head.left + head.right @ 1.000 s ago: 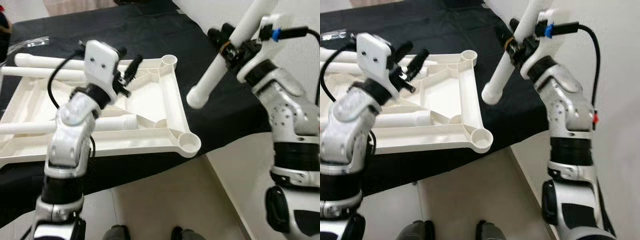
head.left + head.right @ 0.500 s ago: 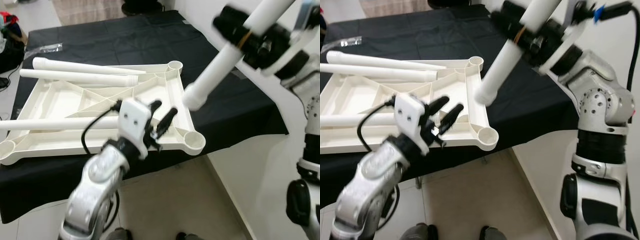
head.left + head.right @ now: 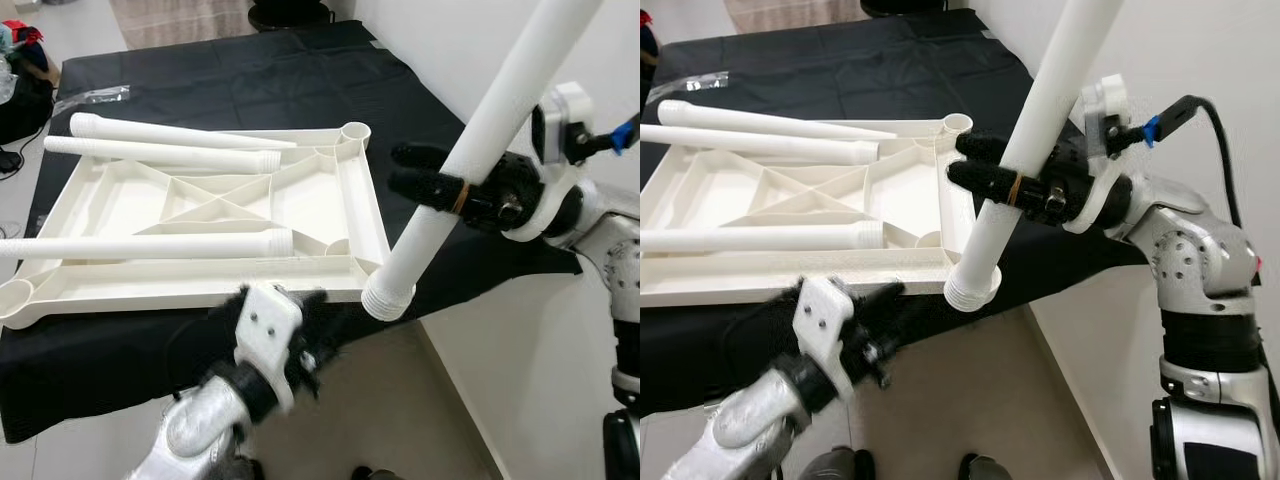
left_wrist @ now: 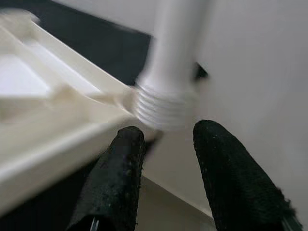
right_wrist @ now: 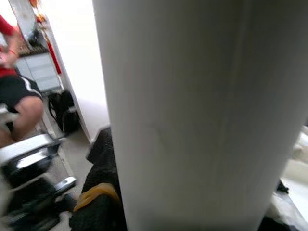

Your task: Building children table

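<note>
The right gripper (image 3: pixel 425 170) is clenched around a white table leg (image 3: pixel 470 160), tilted, its threaded end hanging just off the upturned white tabletop's (image 3: pixel 200 210) 4 o'clock corner. The left gripper (image 4: pixel 166 168), fingers parted and empty, sits higher than the black-clothed surface (image 3: pixel 280 70), just past its near edge. Three more legs (image 3: pixel 150 245) lie across the tabletop.

No readable text, labels, brands or numbers anywhere in these views.

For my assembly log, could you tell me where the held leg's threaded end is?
The threaded end hangs off the white tabletop's near right corner, below the right gripper.
</note>
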Motion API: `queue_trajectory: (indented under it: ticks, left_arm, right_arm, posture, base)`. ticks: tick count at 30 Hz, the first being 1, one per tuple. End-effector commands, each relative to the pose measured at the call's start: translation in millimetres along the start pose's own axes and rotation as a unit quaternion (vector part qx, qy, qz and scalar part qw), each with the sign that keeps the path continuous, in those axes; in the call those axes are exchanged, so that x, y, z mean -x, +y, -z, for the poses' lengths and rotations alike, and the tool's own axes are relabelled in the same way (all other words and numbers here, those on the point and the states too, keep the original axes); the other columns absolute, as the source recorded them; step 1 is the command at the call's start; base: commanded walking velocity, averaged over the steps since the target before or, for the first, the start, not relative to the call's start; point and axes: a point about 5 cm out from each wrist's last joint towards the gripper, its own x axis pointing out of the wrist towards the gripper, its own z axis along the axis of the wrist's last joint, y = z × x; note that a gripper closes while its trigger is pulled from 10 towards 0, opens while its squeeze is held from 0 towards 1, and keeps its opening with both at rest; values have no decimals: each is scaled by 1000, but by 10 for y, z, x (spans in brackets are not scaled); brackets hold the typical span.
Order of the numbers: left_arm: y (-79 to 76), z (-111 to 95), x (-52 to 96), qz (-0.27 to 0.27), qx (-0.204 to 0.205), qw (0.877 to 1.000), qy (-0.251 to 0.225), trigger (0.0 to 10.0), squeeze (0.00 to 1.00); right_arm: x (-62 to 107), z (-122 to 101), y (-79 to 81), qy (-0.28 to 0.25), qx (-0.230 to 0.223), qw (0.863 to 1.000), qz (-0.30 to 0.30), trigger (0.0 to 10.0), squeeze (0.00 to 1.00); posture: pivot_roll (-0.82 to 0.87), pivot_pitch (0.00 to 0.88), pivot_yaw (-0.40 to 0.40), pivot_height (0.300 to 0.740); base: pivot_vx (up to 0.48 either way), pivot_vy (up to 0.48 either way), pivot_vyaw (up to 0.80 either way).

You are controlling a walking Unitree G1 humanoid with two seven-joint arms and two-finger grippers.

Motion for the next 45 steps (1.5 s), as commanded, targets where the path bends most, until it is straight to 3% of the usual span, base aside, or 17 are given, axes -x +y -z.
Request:
queue_trajectory:
  ticks: [1, 5, 10, 25, 38, 45]
  left_arm:
    - [-89, 16, 48, 24, 7, 1000, 11, 10000, 0]
    - [-157, 36, 86, 30, 19, 999, 18, 10000, 0]
    - [-239, 173, 252, 49, 34, 997, 55, 10000, 0]
    - [-276, 210, 316, 46, 39, 996, 72, 10000, 0]
    - [-263, 166, 302, 51, 35, 996, 64, 10000, 0]
    - [-221, 208, 327, 48, 35, 996, 73, 10000, 0]
  right_arm:
    - [-33, -85, -67, 10, 25, 1000, -9, 10000, 0]
    - [-68, -185, -176, 10, 33, 999, -7, 10000, 0]
    - [-132, -238, -283, 16, 54, 998, -12, 10000, 0]
    - [-197, -142, -311, 18, 41, 998, -45, 10000, 0]
    - [-167, -109, -236, 26, 48, 996, -69, 10000, 0]
    - [-210, -147, -87, 12, 54, 993, -104, 10000, 0]
  posture:
    - [71, 179, -24, 740]
    - [73, 191, -26, 740]
    - [79, 213, -28, 740]
    - [94, 229, -35, 740]
    - [98, 224, -28, 740]
    - [97, 204, -23, 740]
  base:
    - [0, 0, 0]
    - [0, 0, 0]
    - [0, 0, 0]
    - [0, 0, 0]
    - [0, 0, 0]
    - [0, 0, 0]
